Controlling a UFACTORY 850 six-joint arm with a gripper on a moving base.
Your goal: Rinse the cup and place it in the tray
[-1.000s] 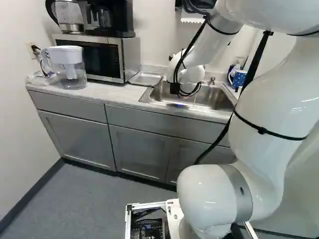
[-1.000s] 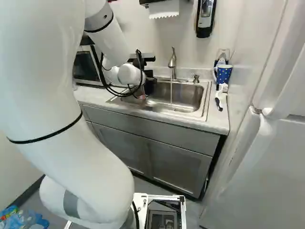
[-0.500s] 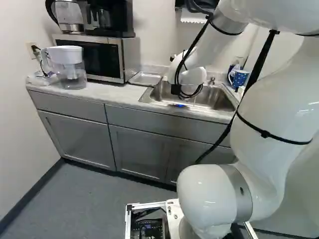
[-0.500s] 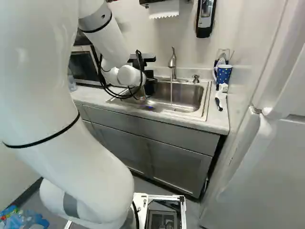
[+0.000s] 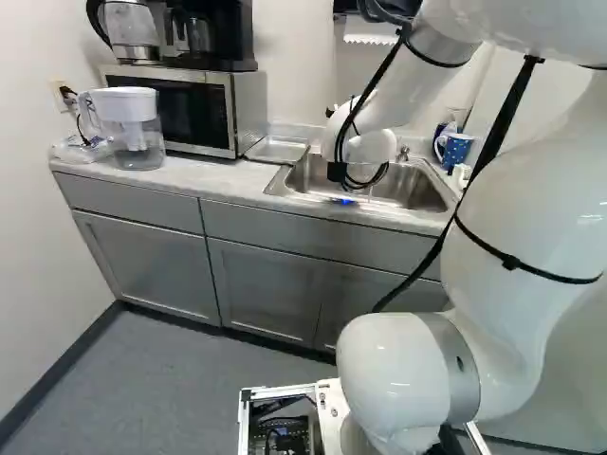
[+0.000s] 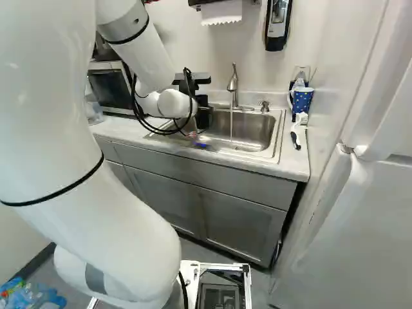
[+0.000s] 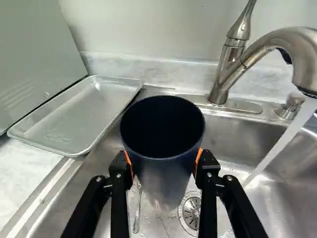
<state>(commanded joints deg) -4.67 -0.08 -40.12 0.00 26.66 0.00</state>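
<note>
cup [image 7: 166,171] hangs over the sink [image 7: 292,203], which holds a utensil [image 7: 137,213] and running water [image 7: 285,139]; fingers [image 7: 210,181], well apart, pinch the cup.

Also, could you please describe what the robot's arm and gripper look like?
The arm is smooth, white and rounded, with grey joint bands, thin black ties and black cables outside. The gripper is black, with two slim fingers and orange pads.

Orange pads [image 7: 198,158] pinch the dark cup [image 7: 163,166] over the sink [image 7: 292,203], between tray [image 7: 74,119] and running water [image 7: 280,146]
</note>
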